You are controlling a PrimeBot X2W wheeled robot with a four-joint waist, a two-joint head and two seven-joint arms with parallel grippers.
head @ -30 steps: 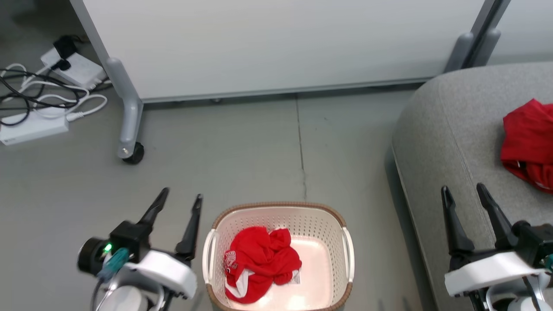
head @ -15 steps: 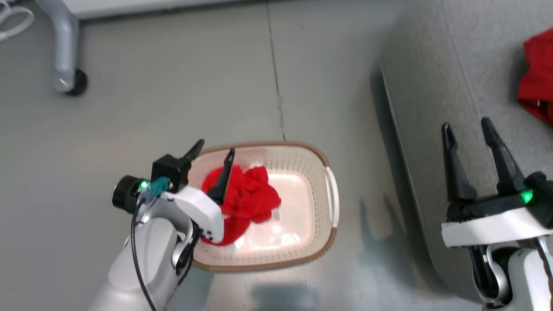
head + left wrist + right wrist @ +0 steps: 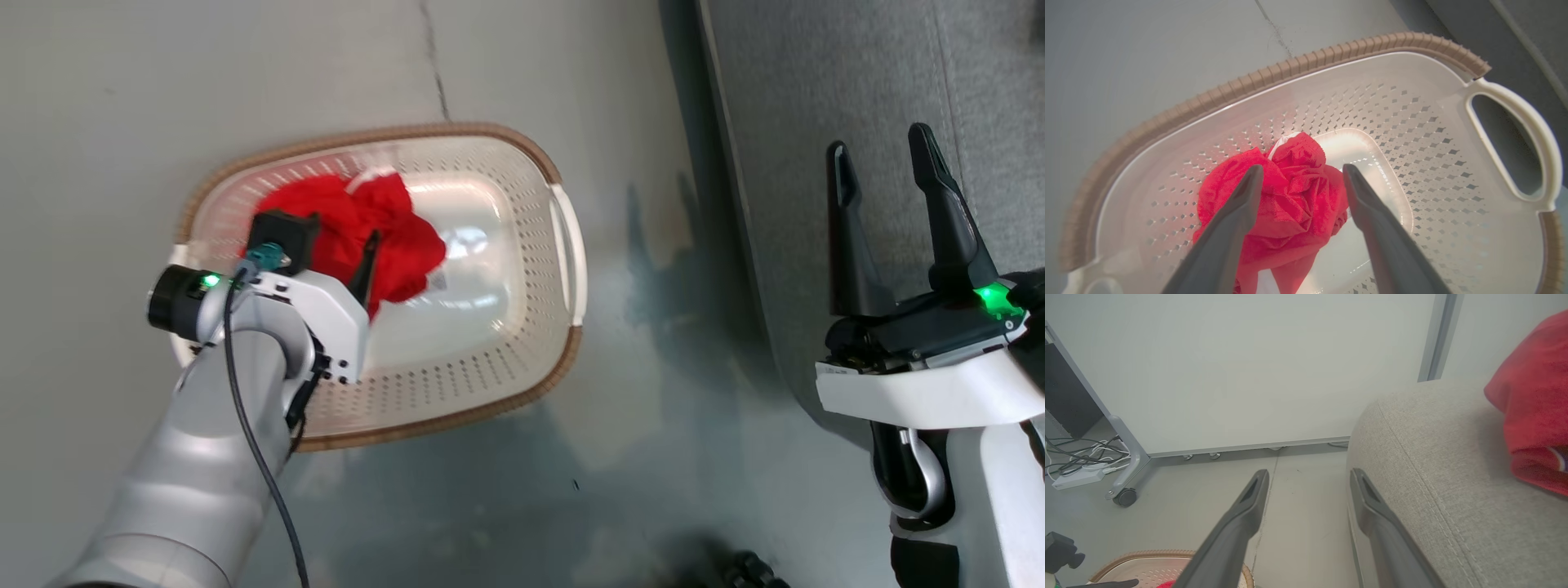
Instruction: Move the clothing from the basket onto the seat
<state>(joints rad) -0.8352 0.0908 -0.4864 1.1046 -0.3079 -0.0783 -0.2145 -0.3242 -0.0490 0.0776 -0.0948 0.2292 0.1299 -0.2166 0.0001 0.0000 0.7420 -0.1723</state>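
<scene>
The cream basket (image 3: 490, 135) with its brown rim stands on the grey floor, left of the grey seat (image 3: 816, 82). Crumpled red clothing (image 3: 400, 229) lies in its left half. My left gripper (image 3: 331, 233) reaches down inside the basket, open. In the left wrist view its fingers (image 3: 1237, 212) straddle the top of the red clothing (image 3: 1294, 196) without closing on it; the basket rim (image 3: 1331, 57) curves behind. My right gripper (image 3: 880, 143) is open and holds nothing, over the seat's left edge. Another red garment (image 3: 1535, 408) lies on the seat (image 3: 1433, 457).
In the right wrist view a white partition panel (image 3: 1249, 367) on a grey wheeled leg (image 3: 1124, 497) stands behind the floor. Cables and a power strip (image 3: 1077, 473) lie at its left. A floor seam (image 3: 433, 57) runs toward the basket.
The head camera has tilted down, shifting the whole picture. My left gripper went from beside the basket to over it and down onto the red clothing. The right gripper stays open.
</scene>
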